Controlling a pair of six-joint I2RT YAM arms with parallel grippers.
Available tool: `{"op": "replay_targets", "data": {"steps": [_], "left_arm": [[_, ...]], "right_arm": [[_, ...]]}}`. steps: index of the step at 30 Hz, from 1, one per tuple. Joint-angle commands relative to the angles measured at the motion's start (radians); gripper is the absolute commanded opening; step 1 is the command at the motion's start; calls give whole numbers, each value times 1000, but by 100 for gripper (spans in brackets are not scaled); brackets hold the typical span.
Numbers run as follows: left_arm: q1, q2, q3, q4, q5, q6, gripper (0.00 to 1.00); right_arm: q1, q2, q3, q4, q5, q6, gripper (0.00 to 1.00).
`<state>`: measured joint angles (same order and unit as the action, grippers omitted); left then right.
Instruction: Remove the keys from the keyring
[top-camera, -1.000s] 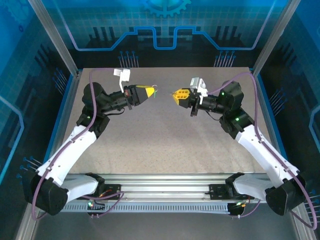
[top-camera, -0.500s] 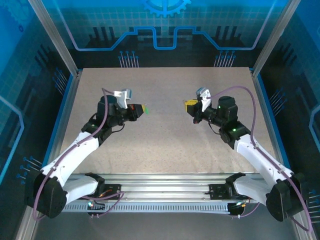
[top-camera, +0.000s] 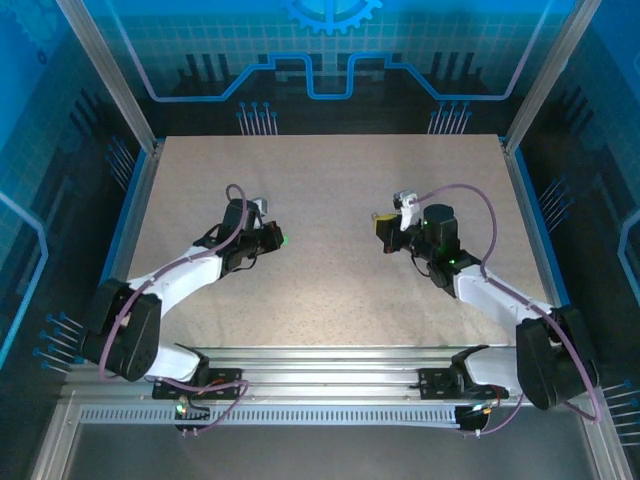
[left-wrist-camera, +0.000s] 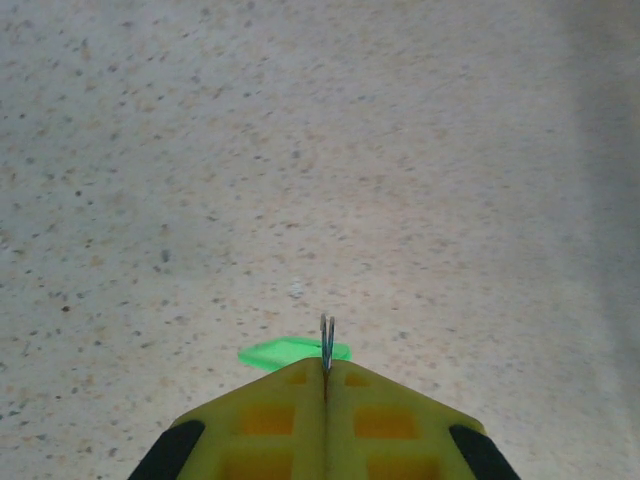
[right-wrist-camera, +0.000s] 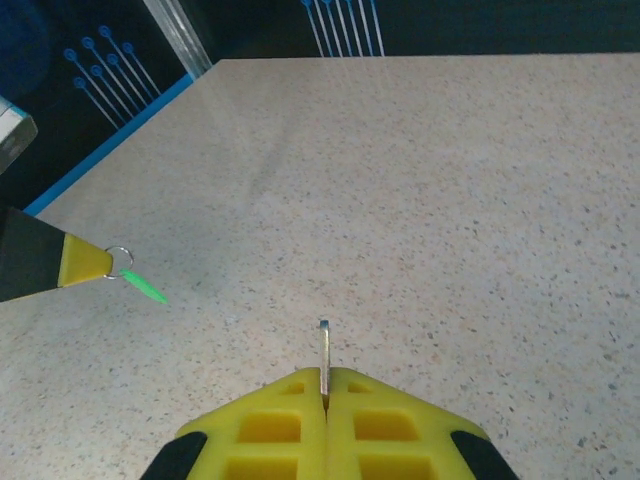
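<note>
Closest in, the silver aluminium rail (top-camera: 330, 360) carries both arm bases, and from it the white left arm (top-camera: 170, 285) and the white right arm (top-camera: 490, 290) reach out low over the speckled beige tabletop (top-camera: 330, 300).

Beyond the rail's left half, the left gripper (top-camera: 277, 238) points toward the middle. The left wrist view shows its yellow fingers (left-wrist-camera: 270, 420) pressed flat together, with hardly a seam between them. Pinched at their tip is the small silver wire keyring (right-wrist-camera: 118, 258). From that wrist it reads as two thin wires edge-on; from the right wrist it reads as a loop. A bright green plastic tag (right-wrist-camera: 145, 287) hangs off the ring and slants down toward the tabletop.

Beyond the rail's right half, at about the same distance from it, the right gripper (top-camera: 381, 224) faces back at the left one. Its jaws are clamped tight as well, and a flat silver key (right-wrist-camera: 323, 352) stands upright out of the seam, seen edge-on as a narrow strip.

The two grippers are well apart, with bare tabletop between them beyond the rail's middle. The key is clear of the ring and touches neither it nor the tag.

Farthest from the rail, past the back edge of the tabletop, stands the blue patterned back panel (top-camera: 330, 60).
</note>
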<state>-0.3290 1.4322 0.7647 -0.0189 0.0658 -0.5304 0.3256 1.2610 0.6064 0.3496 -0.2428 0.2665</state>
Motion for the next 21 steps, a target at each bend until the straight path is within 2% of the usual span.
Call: {"op": "replay_targets", "data": {"steps": [1, 5, 9, 14, 15, 18, 19, 21], "left_arm": [[10, 38, 2, 11, -68, -9, 7], [22, 58, -5, 21, -66, -37, 28], [24, 3, -19, 10, -92, -38, 51], [26, -57, -27, -25, -82, -26, 65], [27, -68, -33, -25, -76, -29, 74], [26, -108, -49, -23, -69, -37, 84], [26, -118, -53, -25, -69, -37, 99], [26, -135, -56, -31, -73, -33, 99]], "right_arm": [[-14, 29, -15, 79, 27, 40, 0], [-17, 66, -23, 90, 42, 63, 0], [-24, 115, 1, 48, 69, 83, 0], [-42, 249, 66, -13, 99, 129, 0], [-47, 284, 75, -10, 102, 143, 0], [-56, 373, 104, -2, 102, 186, 0], [-60, 396, 109, 6, 97, 198, 0], [-70, 451, 112, 49, 76, 223, 0]]}}
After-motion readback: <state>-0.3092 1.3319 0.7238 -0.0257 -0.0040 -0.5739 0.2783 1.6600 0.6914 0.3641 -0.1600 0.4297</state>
